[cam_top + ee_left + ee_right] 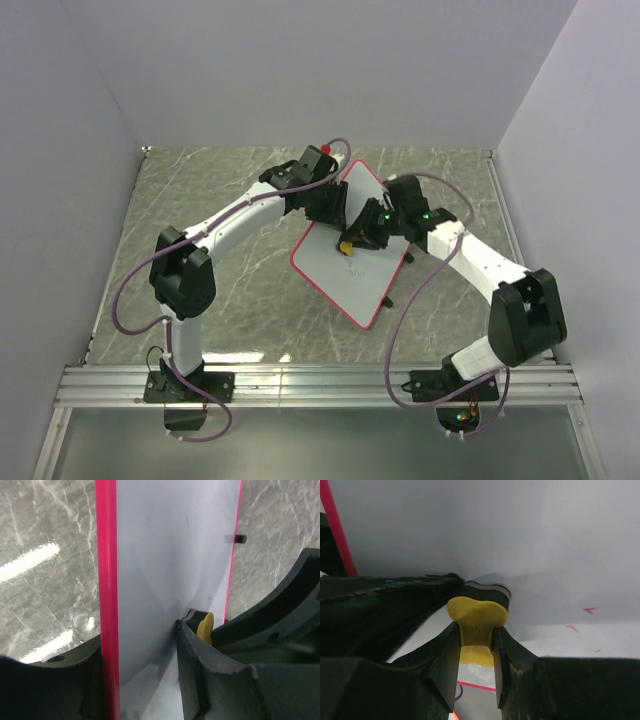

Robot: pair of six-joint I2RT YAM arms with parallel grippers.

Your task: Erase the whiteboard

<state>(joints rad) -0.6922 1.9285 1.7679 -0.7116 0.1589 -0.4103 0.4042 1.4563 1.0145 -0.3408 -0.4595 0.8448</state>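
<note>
The whiteboard (pixel 345 270), white with a thin pink-red frame, stands tilted in the middle of the table. My left gripper (pixel 335 208) is shut on its upper left edge; the left wrist view shows the pink frame (pixel 106 580) and white face (pixel 170 555) between the jaws. My right gripper (pixel 352 240) is shut on the yellow bone-shaped eraser (pixel 477 615) and presses its dark pad against the board face (pixel 495 535). A few small red marks (pixel 589 610) remain on the board to the right of the eraser. The eraser also shows in the left wrist view (pixel 205 627) and the top view (pixel 345 245).
The grey marble tabletop (pixel 200 190) surrounds the board, with white walls at the back and sides. A red part of the arm shows behind the left gripper. A small black foot (pixel 240 538) sticks out from the board's edge. Purple cables loop along both arms.
</note>
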